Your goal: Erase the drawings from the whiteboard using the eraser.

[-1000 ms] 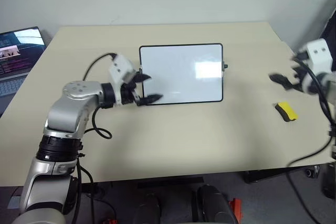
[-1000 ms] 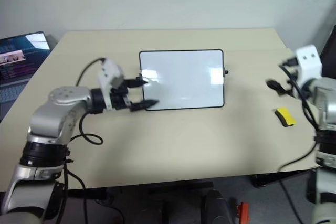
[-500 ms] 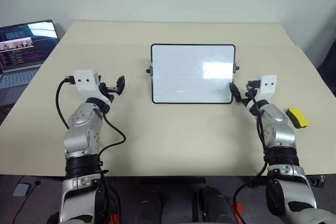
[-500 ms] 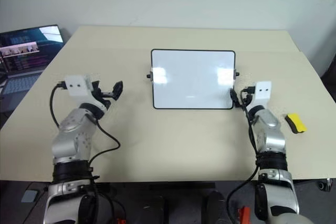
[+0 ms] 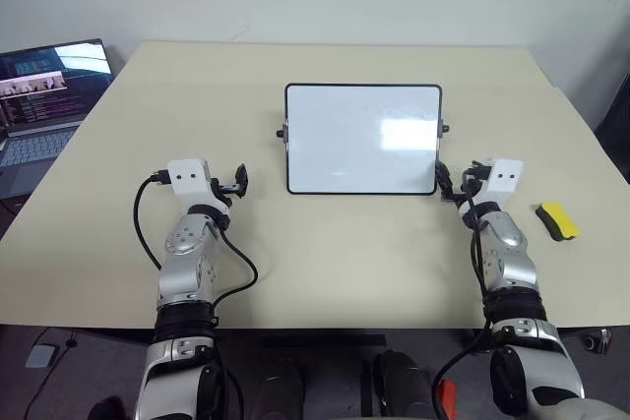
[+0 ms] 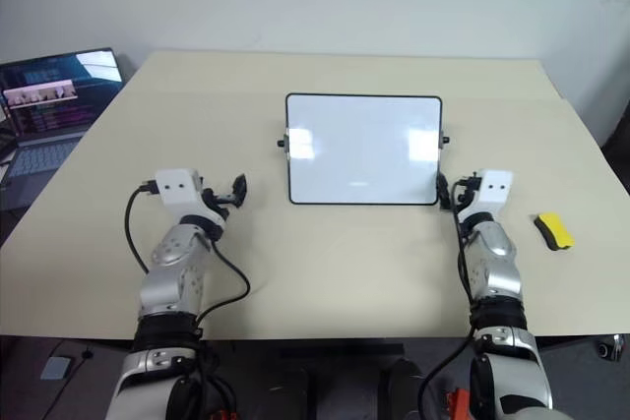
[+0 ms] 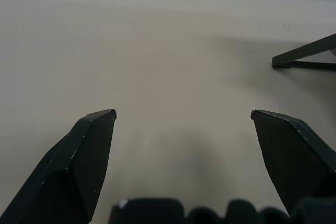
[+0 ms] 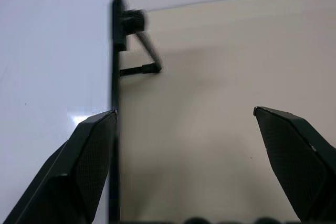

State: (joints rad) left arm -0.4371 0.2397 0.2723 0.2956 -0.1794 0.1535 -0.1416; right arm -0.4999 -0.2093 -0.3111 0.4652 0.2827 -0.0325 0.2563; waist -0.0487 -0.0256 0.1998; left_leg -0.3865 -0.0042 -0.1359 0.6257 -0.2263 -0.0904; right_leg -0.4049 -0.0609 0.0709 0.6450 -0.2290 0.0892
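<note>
On the beige counter (image 5: 325,263) in front of you, the whiteboard (image 5: 362,138) stands near the middle, toward the far side, its thin black frame and the small knobs on both short sides in plain sight. You see a pale patch of glare on its right half, and no drawings can be made out on its white face in either eye view.

Your left gripper (image 5: 239,180) sits low over the counter, well to the left of the board's near left corner, pointing forward. Its jaws are spread wide with nothing between them; in the left wrist view the left gripper (image 7: 182,115) frames bare counter, with a black strut of the board's stand off to one side.

Your right gripper (image 5: 446,184) is just beside the board's near right corner. Its jaws are released and empty too: in the right wrist view one dark finger lies in front of the board's black edge and the other over bare counter.

You'll find the eraser (image 5: 556,220), yellow with a dark base, lying on the counter to the right of your right arm, near the right edge and apart from the gripper.

At the far left, a laptop (image 5: 44,95) sits open with its screen lit.
</note>
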